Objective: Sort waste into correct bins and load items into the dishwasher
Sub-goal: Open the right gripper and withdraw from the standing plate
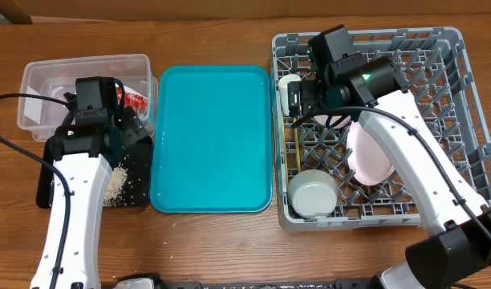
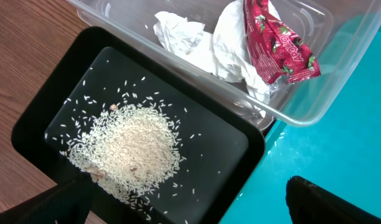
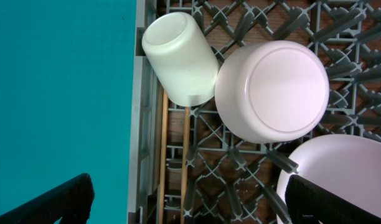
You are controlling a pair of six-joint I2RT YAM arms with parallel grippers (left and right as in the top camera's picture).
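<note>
The rice (image 2: 125, 152) is lying heaped in the black tray (image 2: 228, 143), right below the left pincer (image 2: 190, 202), which is hanging wide open. The cup (image 3: 180, 59) and pink bowl (image 3: 271, 90) are sitting in the rack (image 3: 144, 124) beneath the right pincer (image 3: 190, 202), which is also gaping empty.

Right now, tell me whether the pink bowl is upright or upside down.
Upside down: the pink bowl shows its round foot to the wrist camera, inside the rack.

pink plate (image 3: 347, 157) and chopsticks (image 3: 185, 163) partly beyond the right wrist view's lower edge
</note>
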